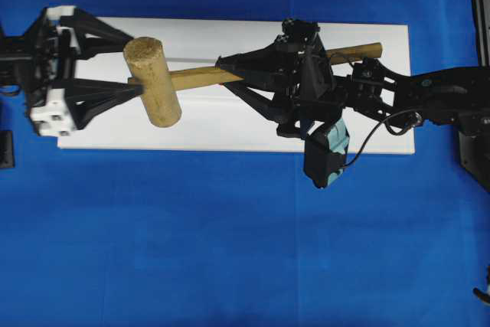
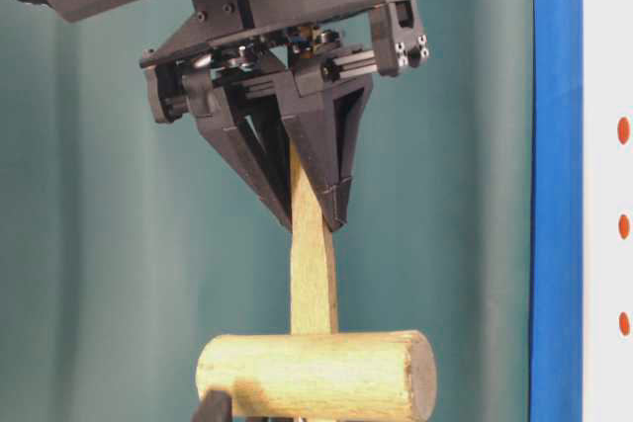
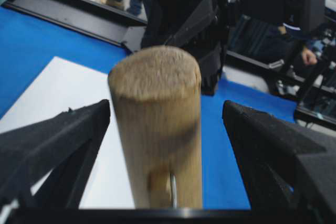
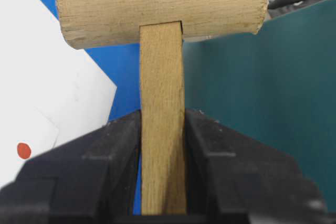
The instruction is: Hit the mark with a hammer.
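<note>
One hammer (image 4: 161, 77) is what I have in play, and my right gripper (image 4: 161, 150) has it: from the right wrist camera its jaws are shut tight on the flat wooden handle, partway along, with the thick round head out beyond the fingertips. In the overhead view the handle's long axis runs left to right across the white block (image 1: 230, 132), head toward the left, butt end poking out past the right gripper toward the right. The table-level view suggests the hammer is carried in the air, though I cannot tell how high it sits over the block.

Further out along that axis is my left gripper (image 1: 132, 63), jaws spread wide, one finger on each side of the head and, as far as I can see, touching neither; it holds nothing. So the right arm owns the tool and the left merely straddles the head.

Farthest out are the marks: three small red dots (image 2: 623, 129) in a column on the white face in the table-level view, and one red dot (image 4: 23, 150) on white paper past my right gripper. I cannot tell which is the target. I judge the swing must carry the head down onto a dot, so the left gripper should clear first

Count: one hammer, two grippers, one white block on the blue surface (image 1: 230, 250)
</note>
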`<act>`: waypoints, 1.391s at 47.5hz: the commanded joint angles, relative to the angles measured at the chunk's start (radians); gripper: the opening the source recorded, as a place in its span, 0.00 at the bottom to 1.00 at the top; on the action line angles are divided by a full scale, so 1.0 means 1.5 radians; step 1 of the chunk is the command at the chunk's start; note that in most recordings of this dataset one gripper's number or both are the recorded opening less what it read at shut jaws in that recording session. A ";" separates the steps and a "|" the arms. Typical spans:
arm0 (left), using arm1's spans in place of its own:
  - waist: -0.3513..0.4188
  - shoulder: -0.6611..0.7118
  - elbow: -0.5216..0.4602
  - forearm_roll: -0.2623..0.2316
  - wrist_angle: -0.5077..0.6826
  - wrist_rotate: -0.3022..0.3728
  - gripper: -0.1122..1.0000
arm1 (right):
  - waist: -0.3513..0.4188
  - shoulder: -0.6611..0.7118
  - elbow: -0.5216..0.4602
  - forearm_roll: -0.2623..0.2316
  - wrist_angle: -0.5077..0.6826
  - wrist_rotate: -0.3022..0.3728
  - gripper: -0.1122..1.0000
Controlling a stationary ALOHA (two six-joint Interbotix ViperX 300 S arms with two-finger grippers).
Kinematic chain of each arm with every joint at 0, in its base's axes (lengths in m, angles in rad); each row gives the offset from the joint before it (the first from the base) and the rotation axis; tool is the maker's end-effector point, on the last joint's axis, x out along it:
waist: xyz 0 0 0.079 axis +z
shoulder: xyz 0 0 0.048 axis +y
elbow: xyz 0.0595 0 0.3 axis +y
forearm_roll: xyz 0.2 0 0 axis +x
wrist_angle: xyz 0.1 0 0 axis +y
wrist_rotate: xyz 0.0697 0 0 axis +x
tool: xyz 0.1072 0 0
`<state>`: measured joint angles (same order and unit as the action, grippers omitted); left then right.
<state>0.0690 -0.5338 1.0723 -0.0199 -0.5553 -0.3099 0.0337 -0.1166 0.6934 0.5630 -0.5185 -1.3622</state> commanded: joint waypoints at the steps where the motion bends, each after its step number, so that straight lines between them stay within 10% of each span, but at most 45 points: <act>1: 0.005 0.025 -0.032 -0.001 -0.012 -0.001 0.93 | 0.002 -0.022 -0.017 -0.001 -0.006 0.003 0.19; 22: 0.016 0.052 -0.053 -0.004 -0.003 -0.027 0.89 | 0.002 -0.022 -0.018 -0.001 -0.005 0.003 0.19; 31: 0.016 0.055 -0.057 -0.004 0.019 -0.047 0.50 | 0.002 -0.021 -0.018 0.002 -0.005 0.004 0.19; 55: 0.016 0.053 -0.057 -0.004 0.022 -0.050 0.51 | -0.003 -0.021 -0.022 0.044 -0.002 0.006 0.19; 66: 0.018 0.050 -0.055 -0.002 0.042 -0.027 0.51 | -0.003 -0.022 -0.022 0.098 0.002 0.006 0.68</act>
<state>0.0920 -0.4464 1.0032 -0.0245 -0.4970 -0.3651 0.0276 -0.1227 0.6842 0.6888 -0.5139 -1.3560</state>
